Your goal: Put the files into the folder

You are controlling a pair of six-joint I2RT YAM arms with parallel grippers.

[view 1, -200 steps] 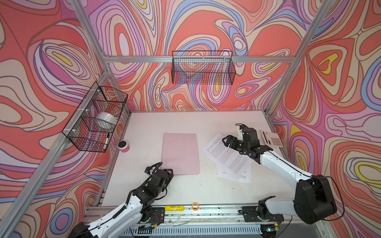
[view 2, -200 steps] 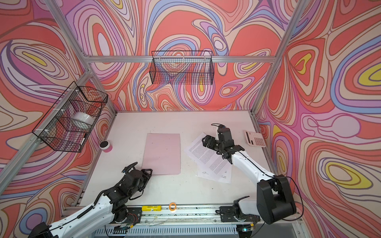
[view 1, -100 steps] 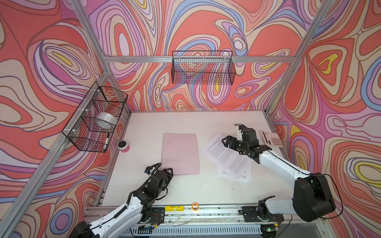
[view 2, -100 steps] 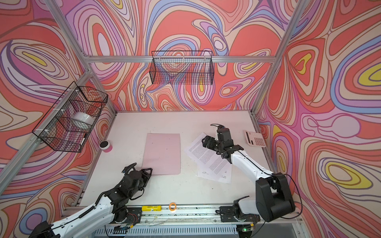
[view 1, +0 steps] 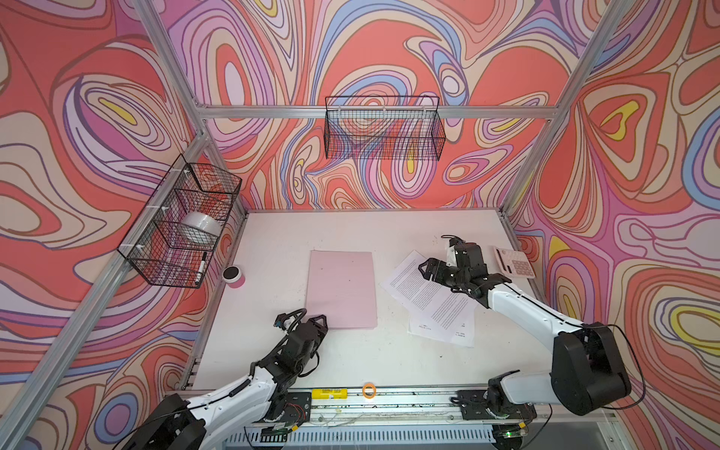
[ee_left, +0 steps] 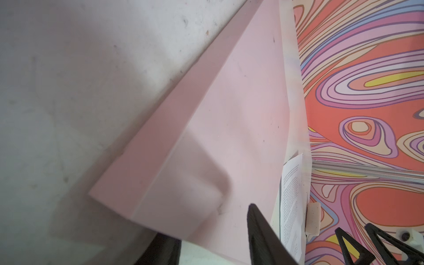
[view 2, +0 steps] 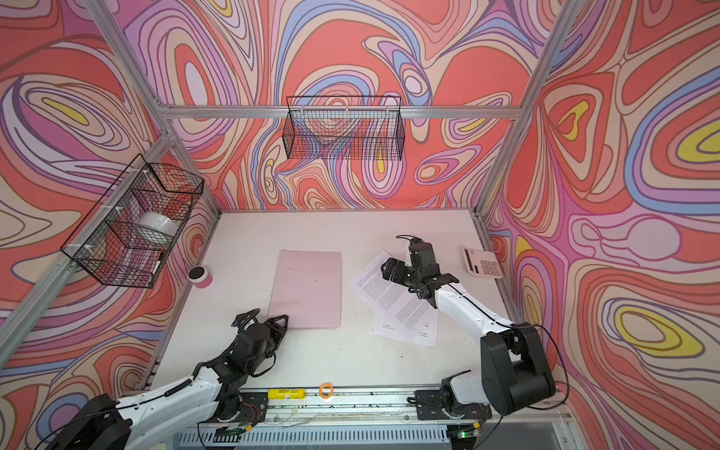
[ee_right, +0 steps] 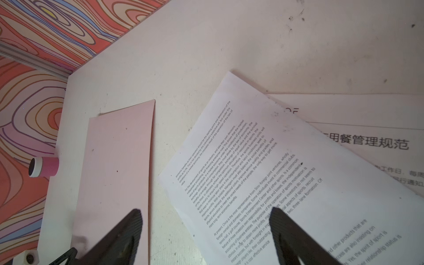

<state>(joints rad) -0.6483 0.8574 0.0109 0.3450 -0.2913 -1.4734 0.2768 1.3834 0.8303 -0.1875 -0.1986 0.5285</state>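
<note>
— On the counter [view 1: 350,366], near its middle, we find the folder [view 1: 341,288], pale pink and lying flat. And the files?
— Just to its right and not touching it are the files [view 1: 432,304], printed sheets overlapping askew.
— Our left claw [view 1: 318,322]?
— It is at the folder's near left corner with its jaws apart. That corner sits between them, one finger below and one above.
— Our right claw [ee_right: 206,212]?
— It hangs over the files' far end, jaws wide, and we see nothing in them.
— Farther out?
— We see a calculator [view 1: 514,267] by the right wall and a small pink tub [view 1: 233,276] by the left.
</note>
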